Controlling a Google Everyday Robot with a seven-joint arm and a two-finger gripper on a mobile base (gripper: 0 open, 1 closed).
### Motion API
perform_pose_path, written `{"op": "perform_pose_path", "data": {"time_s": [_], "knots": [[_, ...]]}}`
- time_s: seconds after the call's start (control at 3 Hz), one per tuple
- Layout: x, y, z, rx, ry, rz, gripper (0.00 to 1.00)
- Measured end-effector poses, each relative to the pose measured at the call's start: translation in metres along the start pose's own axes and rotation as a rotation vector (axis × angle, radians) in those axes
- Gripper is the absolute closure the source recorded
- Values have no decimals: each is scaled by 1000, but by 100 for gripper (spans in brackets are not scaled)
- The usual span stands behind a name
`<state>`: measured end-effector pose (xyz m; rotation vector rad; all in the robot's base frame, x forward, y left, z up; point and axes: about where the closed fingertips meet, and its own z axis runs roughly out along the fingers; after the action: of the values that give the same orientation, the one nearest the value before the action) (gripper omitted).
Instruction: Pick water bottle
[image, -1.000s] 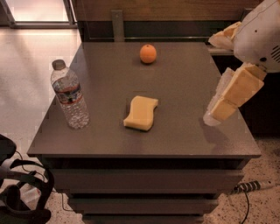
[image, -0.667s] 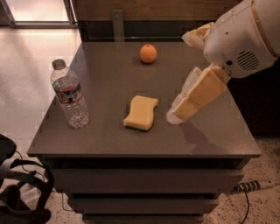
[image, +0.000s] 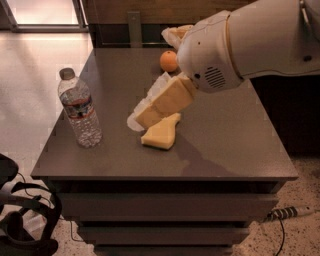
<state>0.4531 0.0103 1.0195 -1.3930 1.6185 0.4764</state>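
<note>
The water bottle (image: 80, 111) stands upright near the left edge of the bench (image: 230, 145), closer to the front-left corner than to the back. It is a small clear plastic bottle with ribbed walls, a grey-white cap on top, and a dark red-and-blue label band around its upper body. It stands free. The gripper (image: 139, 119) hovers over the bench's middle, apart from it.

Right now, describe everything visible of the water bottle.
The water bottle is small, clear, ribbed plastic with a grey cap and a dark red-and-blue label band. It stands upright, capped, near the table edge on the picture's left, touching only the tabletop. The gripper hovers over the yellow sponge at mid-table, clear of the bottle.
</note>
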Motion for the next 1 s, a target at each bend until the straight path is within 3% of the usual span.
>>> {"op": "perform_pose_path", "data": {"time_s": [0.33, 0.67, 1.0], "knots": [[1, -2, -2, 10, 7, -2, 0], [1, -10, 12, -24, -16, 10, 0], [1, -17, 62, -113, -103, 38, 0]]}}
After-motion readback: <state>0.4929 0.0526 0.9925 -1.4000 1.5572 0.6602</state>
